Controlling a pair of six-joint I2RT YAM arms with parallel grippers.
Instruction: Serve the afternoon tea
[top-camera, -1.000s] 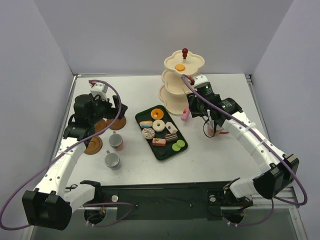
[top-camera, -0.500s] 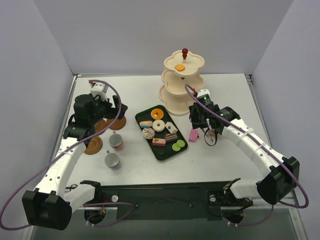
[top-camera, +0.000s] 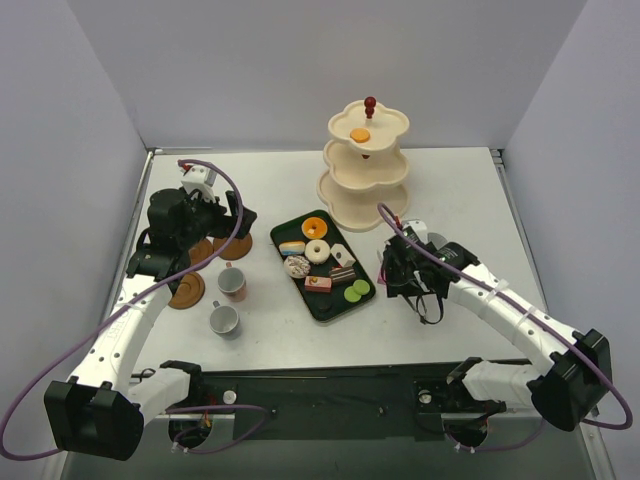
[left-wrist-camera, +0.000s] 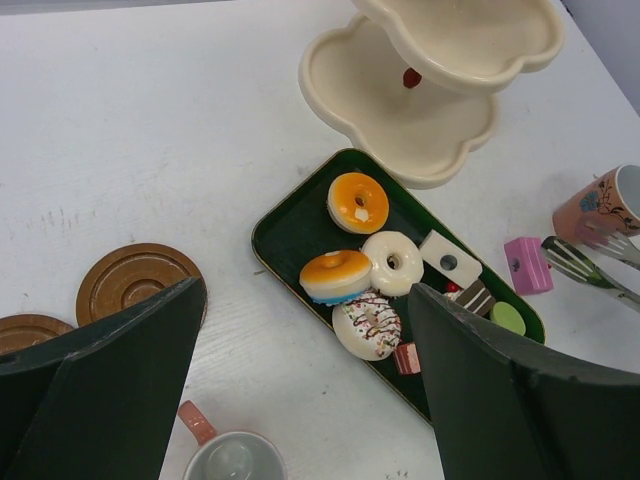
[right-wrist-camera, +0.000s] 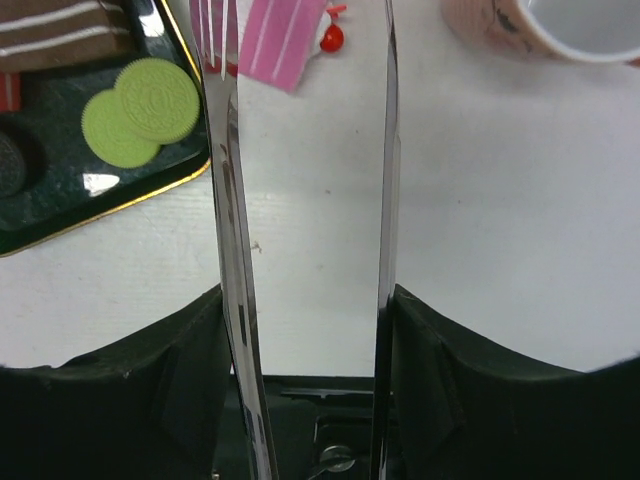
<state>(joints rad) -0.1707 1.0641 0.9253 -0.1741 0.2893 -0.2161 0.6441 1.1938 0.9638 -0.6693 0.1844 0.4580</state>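
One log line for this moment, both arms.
left gripper: fingers open, by saucers | right gripper: fingers shut on tongs | pink cake slice: on table beside tray, at tong tips

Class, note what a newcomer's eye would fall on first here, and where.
A cream three-tier stand with a red knob rises at the back of the table. A dark green tray of toy sweets lies mid-table; a pink cake slice lies beside it, by the tips of metal tongs that the right gripper holds.
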